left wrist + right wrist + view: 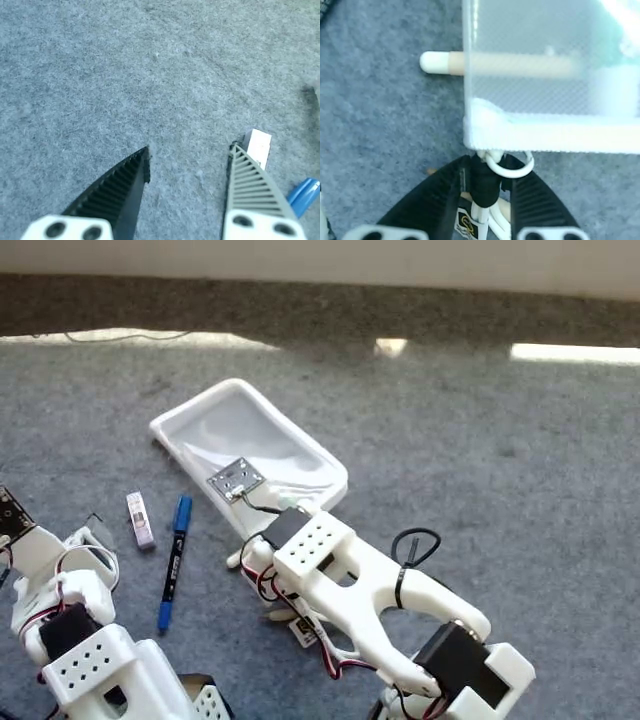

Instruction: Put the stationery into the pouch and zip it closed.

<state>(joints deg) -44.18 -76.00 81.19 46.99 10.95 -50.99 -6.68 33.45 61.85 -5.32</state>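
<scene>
Carpet [520, 480], grey and felt-like, covers the table in the high view, and on it we see the clear pouch [235, 430] lying flat near the middle. The right arm [335, 565] stretches over the pouch's near end and hides that edge from us. A blue pen [174, 562] and a small white block [139, 519] lie side by side on the carpet, apart from the pouch, between it and the left arm [75, 640]. The pale tip of a cream stick [233, 561] pokes out beside the right arm. In the left wrist view the left gripper [190, 148] hangs over bare carpet with its fingers spread wide and nothing between them; the small white block sits just past the pale finger's tip, and the blue pen's end shows beside that finger. In the right wrist view the right gripper [487, 162] has its fingers part open and closing at the pouch's corner. The cream stick lies behind the pouch's see-through wall, one end sticking out past its side.
</scene>
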